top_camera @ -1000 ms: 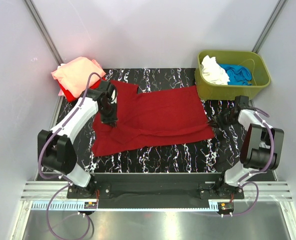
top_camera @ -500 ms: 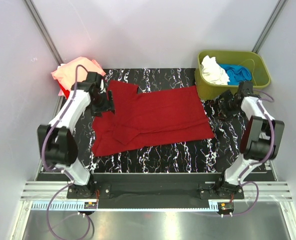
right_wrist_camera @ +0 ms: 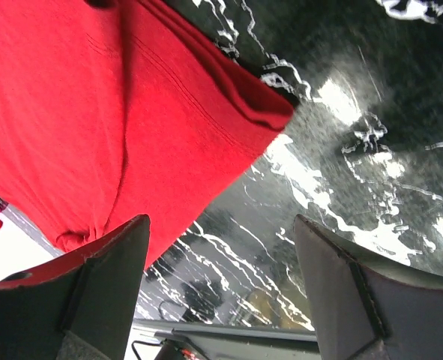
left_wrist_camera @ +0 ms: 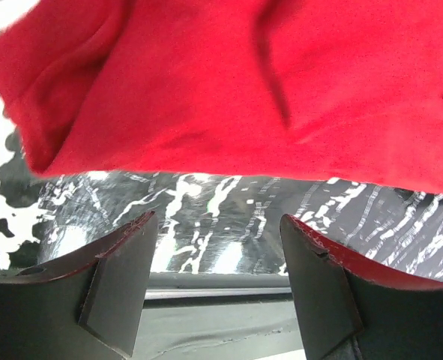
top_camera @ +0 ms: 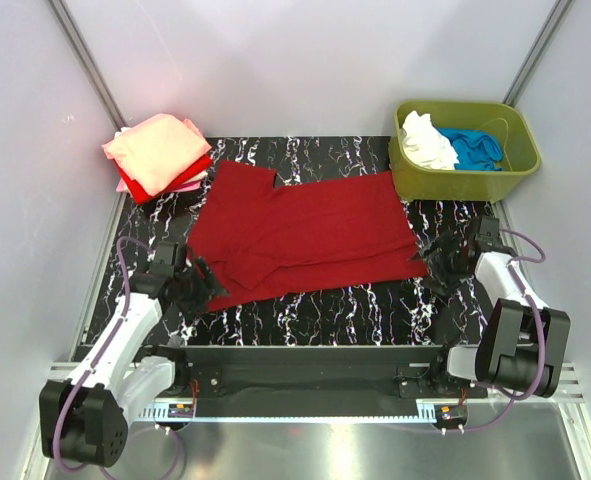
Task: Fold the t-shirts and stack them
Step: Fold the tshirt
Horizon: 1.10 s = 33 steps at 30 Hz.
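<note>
A dark red t-shirt (top_camera: 305,235) lies spread flat across the middle of the black marbled table (top_camera: 325,315), its left part slightly rumpled. My left gripper (top_camera: 201,284) sits low by the shirt's near-left corner, open and empty. In the left wrist view the red cloth (left_wrist_camera: 243,90) lies just beyond the left gripper (left_wrist_camera: 217,277). My right gripper (top_camera: 437,262) is open beside the near-right corner. The right wrist view shows that corner (right_wrist_camera: 277,112) ahead of the empty right gripper (right_wrist_camera: 221,289). Folded t-shirts (top_camera: 155,150), salmon-pink on top, are stacked far left.
An olive-green tub (top_camera: 510,170) at the far right holds a white shirt (top_camera: 425,140) and a blue one (top_camera: 472,148). White walls close in the table on three sides. The arms' base rail (top_camera: 305,365) runs along the near edge.
Both grippers went from shut to open. The left arm drew back from the shirt's left side to its near-left corner. The right gripper swung up, then came down to the near-right corner.
</note>
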Each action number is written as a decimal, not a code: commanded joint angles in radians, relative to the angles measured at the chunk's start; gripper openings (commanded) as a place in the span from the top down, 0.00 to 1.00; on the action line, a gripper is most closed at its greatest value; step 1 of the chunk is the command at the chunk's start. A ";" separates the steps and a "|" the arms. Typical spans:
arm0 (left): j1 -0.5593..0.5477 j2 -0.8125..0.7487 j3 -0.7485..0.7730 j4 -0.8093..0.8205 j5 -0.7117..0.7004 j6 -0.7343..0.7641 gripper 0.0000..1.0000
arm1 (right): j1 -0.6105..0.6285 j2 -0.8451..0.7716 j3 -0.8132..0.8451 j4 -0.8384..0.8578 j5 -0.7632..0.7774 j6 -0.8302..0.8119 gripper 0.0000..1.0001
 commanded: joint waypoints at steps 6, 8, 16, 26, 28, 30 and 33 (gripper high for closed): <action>0.004 -0.051 -0.066 0.090 -0.148 -0.118 0.29 | 0.002 0.100 0.021 0.070 0.052 -0.043 0.17; 0.006 -0.068 -0.086 0.093 -0.204 -0.135 0.29 | 0.002 0.126 0.017 0.087 0.055 -0.045 0.18; 0.006 -0.026 -0.120 0.150 -0.280 -0.152 0.28 | 0.002 0.229 0.044 0.149 0.065 -0.048 0.31; 0.007 0.018 -0.082 0.185 -0.357 -0.104 0.95 | 0.000 0.259 0.081 0.146 0.072 -0.086 1.00; 0.007 -0.006 -0.060 0.161 -0.354 -0.109 1.00 | 0.000 0.238 0.076 0.119 0.077 -0.089 1.00; 0.007 -0.038 -0.048 0.116 -0.351 -0.118 1.00 | -0.001 0.184 0.061 0.102 0.082 -0.085 1.00; 0.009 -0.115 -0.026 0.049 -0.332 -0.147 1.00 | -0.004 0.103 0.044 0.048 0.091 -0.077 1.00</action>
